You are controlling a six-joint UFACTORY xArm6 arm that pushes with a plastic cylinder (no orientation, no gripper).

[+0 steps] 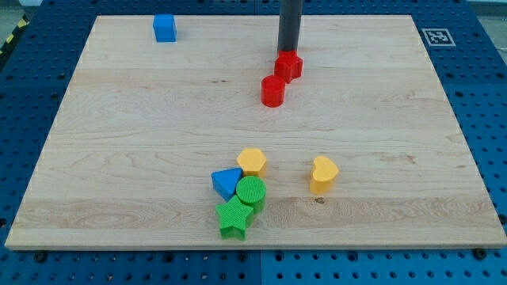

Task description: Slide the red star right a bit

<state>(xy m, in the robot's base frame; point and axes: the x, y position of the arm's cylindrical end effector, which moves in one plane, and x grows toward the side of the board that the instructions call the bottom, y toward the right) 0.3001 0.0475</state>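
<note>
Two red blocks are sitting close: our tip [288, 52] is touching the ridged red star [289, 66], beside the smooth red cylinder [272, 91]; no jaws.

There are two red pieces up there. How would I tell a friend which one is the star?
Start at the dark rod near the board's top middle. My tip sits just above the red star. Unlike the round red cylinder at its lower left, the star has points.

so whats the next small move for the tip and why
Probably shift my tip round to the view's left of the red star, then push right. It now sits at the star's top edge, not on its left side, and the red cylinder lies close at the star's lower left.
</note>
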